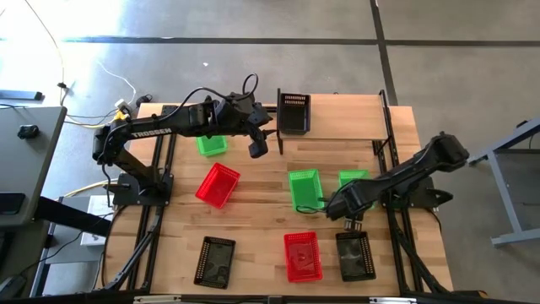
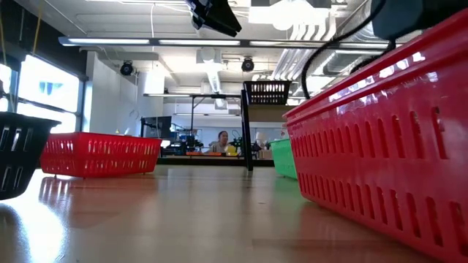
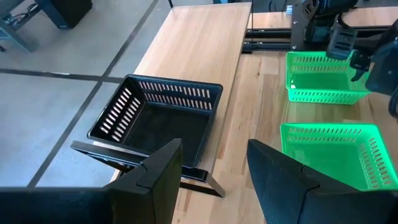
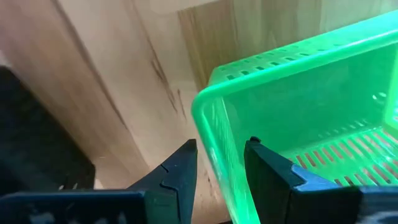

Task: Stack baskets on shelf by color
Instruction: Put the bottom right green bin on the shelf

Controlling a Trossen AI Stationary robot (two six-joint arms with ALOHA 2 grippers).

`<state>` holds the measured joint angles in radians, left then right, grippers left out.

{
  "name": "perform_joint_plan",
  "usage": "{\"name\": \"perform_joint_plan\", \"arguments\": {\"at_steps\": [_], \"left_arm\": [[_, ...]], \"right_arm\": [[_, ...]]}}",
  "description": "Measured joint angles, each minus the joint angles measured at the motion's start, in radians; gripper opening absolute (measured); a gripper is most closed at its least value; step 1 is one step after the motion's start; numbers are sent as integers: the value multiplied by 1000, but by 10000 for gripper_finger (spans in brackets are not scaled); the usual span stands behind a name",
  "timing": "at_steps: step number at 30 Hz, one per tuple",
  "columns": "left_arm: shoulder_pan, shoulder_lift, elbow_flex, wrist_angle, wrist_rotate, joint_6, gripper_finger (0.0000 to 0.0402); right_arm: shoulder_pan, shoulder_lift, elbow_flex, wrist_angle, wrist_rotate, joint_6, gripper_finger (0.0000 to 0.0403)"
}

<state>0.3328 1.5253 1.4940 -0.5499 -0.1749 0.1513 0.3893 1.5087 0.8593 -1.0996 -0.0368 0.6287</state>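
Right gripper (image 4: 219, 163), fingers spread astride a green basket's (image 4: 311, 118) wall to pinch it; left gripper (image 3: 214, 165), spread, empty, hovers beside the shelf's (image 1: 337, 108) black basket (image 1: 294, 112).

Lighting: we record bright, even indoor light. In the low view, ceiling strip lamps (image 2: 146, 42) run overhead and a daylit window (image 2: 45, 86) glows at the left.

Shadows: soft and short beneath the baskets in the high view.

Reflections: we note a sheen on the tabletop (image 2: 183, 212) in the low view, mirroring the red basket (image 2: 99, 155).

Focus: we find the nearest red basket (image 2: 395, 139) soft in the low view; the green basket rim (image 4: 217, 143) is blurred and glowing in the right wrist view.
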Motion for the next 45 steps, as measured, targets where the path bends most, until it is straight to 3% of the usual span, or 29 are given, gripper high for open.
{"name": "perform_joint_plan", "arguments": {"at_steps": [4, 11, 21, 29, 36, 45], "left_arm": [[0, 0, 0, 0, 0, 2, 172], [0, 0, 0, 0, 0, 2, 172], [0, 0, 0, 0, 0, 1, 172], [0, 0, 0, 1, 0, -1, 172], [0, 0, 0, 1, 0, -1, 172], [0, 0, 0, 0, 0, -1, 172]], "right_arm": [[0, 43, 0, -8, -1, 0, 104], [2, 42, 11, -21, -27, 0, 8], [5, -16, 142, -92, 6, 26, 4], [4, -20, 258, -254, 48, -9, 1], [5, -40, 285, -306, 28, -31, 1], [4, -178, 285, -286, 17, 54, 0]]}}
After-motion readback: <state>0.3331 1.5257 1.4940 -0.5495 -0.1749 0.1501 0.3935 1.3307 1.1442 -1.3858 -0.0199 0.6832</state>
